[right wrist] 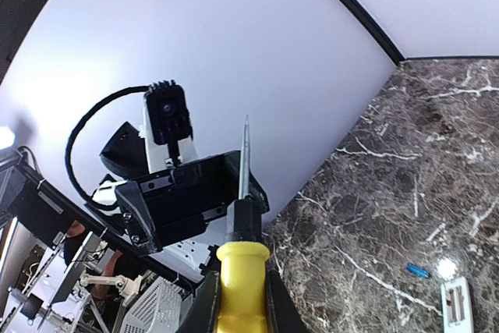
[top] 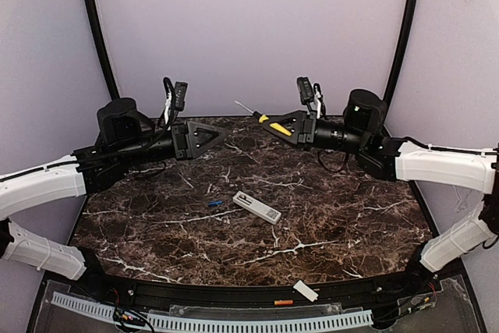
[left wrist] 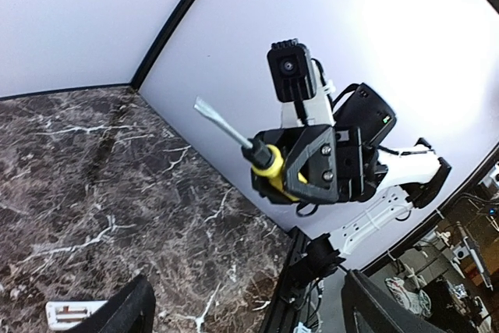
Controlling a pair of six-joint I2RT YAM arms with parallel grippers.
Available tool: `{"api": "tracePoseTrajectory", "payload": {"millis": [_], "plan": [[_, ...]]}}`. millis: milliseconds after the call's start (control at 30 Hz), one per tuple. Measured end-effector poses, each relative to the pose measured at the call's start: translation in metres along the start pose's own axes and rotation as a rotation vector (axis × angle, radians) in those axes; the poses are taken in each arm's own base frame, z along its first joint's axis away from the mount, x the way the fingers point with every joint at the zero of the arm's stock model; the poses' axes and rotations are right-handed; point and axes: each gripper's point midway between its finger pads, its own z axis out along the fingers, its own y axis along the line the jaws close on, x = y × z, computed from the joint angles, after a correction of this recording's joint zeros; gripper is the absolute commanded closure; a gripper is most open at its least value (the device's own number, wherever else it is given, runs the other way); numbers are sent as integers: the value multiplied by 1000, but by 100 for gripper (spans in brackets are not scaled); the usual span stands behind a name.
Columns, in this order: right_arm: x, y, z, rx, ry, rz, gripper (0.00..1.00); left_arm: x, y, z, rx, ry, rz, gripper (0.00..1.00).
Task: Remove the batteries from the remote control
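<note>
The white remote control lies flat near the table's middle, its open battery bay facing up; its end also shows in both wrist views. One blue battery lies on the marble just left of it. An orange battery rests on the front rail. My left gripper hovers high at the back left, open and empty. My right gripper faces it from the back right, shut on the yellow-handled screwdriver, whose blade points at the left gripper.
A short white cover plate lies at the front edge beside the orange battery. The dark marble table is ringed by lilac walls and black corner poles. Both arms hang well above the surface.
</note>
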Motion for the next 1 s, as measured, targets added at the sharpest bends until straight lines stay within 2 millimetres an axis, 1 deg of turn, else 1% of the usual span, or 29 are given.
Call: {"api": "tracePoseTrajectory", "payload": {"millis": [67,167,400,600,733,833,933,1000], "plan": [[-1,12,4,-50,-10,-8,100,-9,-10,5,52,-22,-9,21],[3,24,11,-114,-10,-10,100,-15,-15,12,90,-33,-26,27],[14,37,27,-194,17,-8,100,-32,-26,24,151,-65,-50,36],[9,53,28,-244,-3,-39,100,-41,-31,29,179,-84,-68,53],[6,54,31,-255,-10,-47,100,-42,-32,32,196,-82,-78,62],[8,51,33,-252,-6,-45,100,-42,-32,35,205,-83,-84,66],[9,49,34,-251,-2,-42,100,-41,-32,35,209,-78,-89,74],[10,48,35,-250,0,-41,100,-42,-33,36,213,-78,-90,82]]}}
